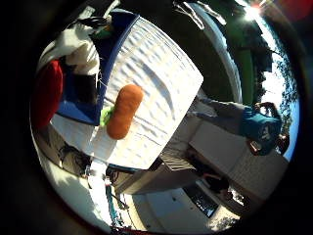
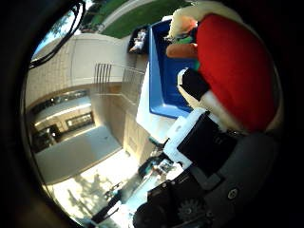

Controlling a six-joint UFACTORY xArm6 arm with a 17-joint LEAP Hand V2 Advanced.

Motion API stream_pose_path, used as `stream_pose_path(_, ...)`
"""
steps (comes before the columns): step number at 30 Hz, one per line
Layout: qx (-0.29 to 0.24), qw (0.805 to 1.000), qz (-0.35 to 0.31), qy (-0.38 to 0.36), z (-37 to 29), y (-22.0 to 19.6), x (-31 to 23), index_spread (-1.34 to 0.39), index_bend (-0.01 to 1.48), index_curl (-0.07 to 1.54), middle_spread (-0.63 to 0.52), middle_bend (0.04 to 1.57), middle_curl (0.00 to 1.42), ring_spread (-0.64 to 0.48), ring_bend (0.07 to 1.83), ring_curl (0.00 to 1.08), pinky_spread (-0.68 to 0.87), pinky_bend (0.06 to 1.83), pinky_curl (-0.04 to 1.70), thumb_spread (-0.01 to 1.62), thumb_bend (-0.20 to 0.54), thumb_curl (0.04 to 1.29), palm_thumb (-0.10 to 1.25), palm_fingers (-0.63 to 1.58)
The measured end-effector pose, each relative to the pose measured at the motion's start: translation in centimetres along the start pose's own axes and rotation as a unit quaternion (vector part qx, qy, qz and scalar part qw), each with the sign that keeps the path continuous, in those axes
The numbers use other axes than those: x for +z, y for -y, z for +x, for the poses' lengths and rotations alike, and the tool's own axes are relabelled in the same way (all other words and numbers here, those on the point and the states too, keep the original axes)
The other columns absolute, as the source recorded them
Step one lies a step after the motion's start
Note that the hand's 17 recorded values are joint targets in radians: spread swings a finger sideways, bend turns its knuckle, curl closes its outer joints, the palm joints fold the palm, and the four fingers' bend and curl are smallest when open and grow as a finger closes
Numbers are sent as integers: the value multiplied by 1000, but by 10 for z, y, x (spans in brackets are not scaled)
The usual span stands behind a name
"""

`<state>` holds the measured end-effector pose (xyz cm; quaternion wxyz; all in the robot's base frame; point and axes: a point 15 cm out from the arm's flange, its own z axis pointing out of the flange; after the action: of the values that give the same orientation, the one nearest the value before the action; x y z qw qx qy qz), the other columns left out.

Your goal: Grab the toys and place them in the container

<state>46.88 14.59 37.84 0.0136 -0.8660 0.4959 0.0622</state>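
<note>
A red plush toy [image 2: 232, 71] with white trim and a black part fills much of the thumb side view, close against my palm. My hand [image 2: 209, 147] has its white and black fingers curled against the toy's underside. The toy hangs over the blue container [image 2: 164, 85], which stands at one end of the table. Other soft things, orange and green, lie inside the container [image 1: 83, 49]. An orange plush carrot [image 1: 124, 111] with green leaves lies on the white tablecloth [image 1: 161, 73], just outside the container's rim.
The white-covered table ends a short way past the carrot. Below its edge are grey boxes [image 1: 156, 178] and sunlit paving [image 2: 80, 190]. A building wall with a railing [image 2: 109, 76] stands beyond.
</note>
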Motion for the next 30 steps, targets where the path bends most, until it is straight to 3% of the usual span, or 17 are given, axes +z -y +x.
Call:
stream_pose_path(1, 0, 1000, 18, 0, -18, 38, 25, -732, 858, 682, -222, 1225, 1020, -114, 1431, 835, 171, 1570, 778, 1205, -13, 564, 977, 849)
stream_pose_path(2, 1, 1000, 12, 3, -24, 47, 40, -735, 860, 695, -222, 1229, 1023, -115, 1438, 837, 169, 1574, 781, 1205, -14, 567, 977, 845)
stream_pose_path(8, 15, 1000, 11, 2, -24, 82, 90, -739, 835, 803, -211, 1249, 1025, -101, 1474, 832, 169, 1561, 793, 1219, -42, 557, 872, 785)
stream_pose_path(10, 19, 1000, -1, 4, -19, 82, 105, -679, 754, 813, -171, 1141, 955, -42, 1385, 777, 211, 1511, 769, 1223, -44, 536, 822, 674)
stream_pose_path(11, 20, 1000, -6, 5, -18, 82, 110, -611, 669, 801, -156, 985, 905, -11, 1325, 762, 230, 1505, 776, 1221, -45, 523, 796, 375)
stream_pose_path(12, 18, 1000, -14, 7, -16, 81, 116, -512, 602, 795, -107, 738, 806, 65, 1217, 743, 276, 1438, 787, 1211, -43, 509, 769, -97)
stream_pose_path(14, 18, 999, -26, 10, -12, 77, 123, -495, 553, 734, -63, 577, 716, 118, 1049, 659, 306, 1341, 724, 1200, -44, 499, 753, -290)
stream_pose_path(15, 17, 999, -35, 12, -10, 72, 124, -492, 455, 646, -22, 438, 629, 174, 859, 552, 346, 1258, 649, 1187, -40, 487, 737, -305)
stream_pose_path(21, 13, 999, -43, 20, 10, 49, 101, -491, 169, 466, 73, 138, 449, 290, 569, 374, 437, 1048, 501, 1157, -32, 445, 718, -193)
stream_pose_path(26, 11, 1000, -8, 12, 26, 22, 42, -487, 146, 400, 96, 117, 381, 314, 510, 343, 468, 985, 450, 1147, -28, 425, 716, -147)
stream_pose_path(30, 23, 999, -29, 19, 41, -34, 23, -457, 141, 351, 110, 140, 334, 322, 469, 326, 485, 904, 401, 1142, -31, 407, 705, -123)
